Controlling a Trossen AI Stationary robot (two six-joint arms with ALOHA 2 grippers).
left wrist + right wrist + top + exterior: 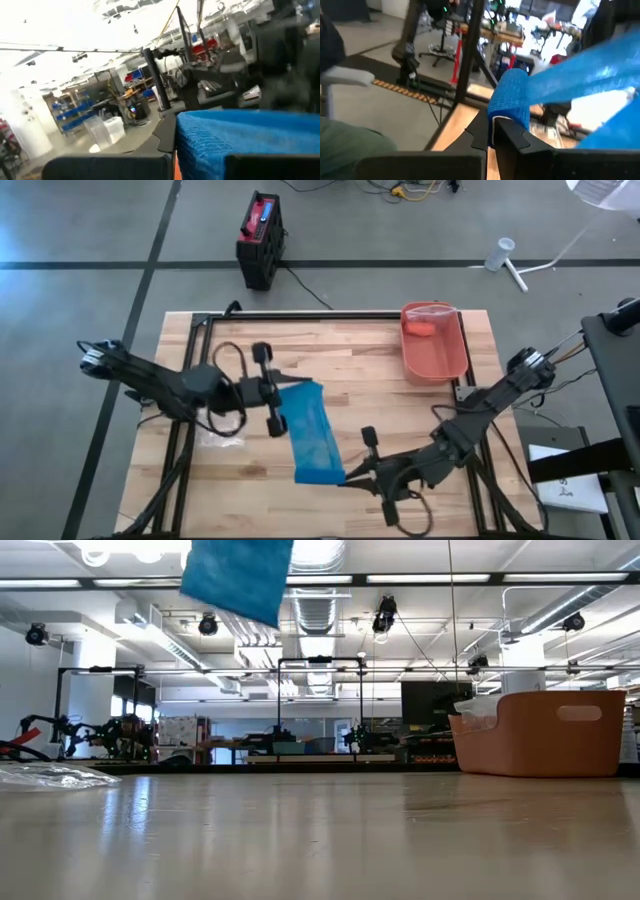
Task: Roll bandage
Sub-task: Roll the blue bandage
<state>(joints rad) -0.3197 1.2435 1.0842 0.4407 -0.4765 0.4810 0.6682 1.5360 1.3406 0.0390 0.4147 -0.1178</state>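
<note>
Both grippers clamp bandage (310, 432), roll (512, 97) seemingly wrist-view only — overhead flat

Light comes from long ceiling lamps (420, 578) in the low view, at 12 o'clock, and they give strong glare; the wooden table (320, 840) below them reflects a pale shine and looks soft near the camera. From above the light is even, with weak shadows under the arms, and a bright patch lies on the floor (20, 220) at 10 o'clock. Both wrist views are blurred; in the left one the ceiling (60, 25) is washed out white, and the blue bandage (512, 97) close to the right lens is out of focus.
</note>
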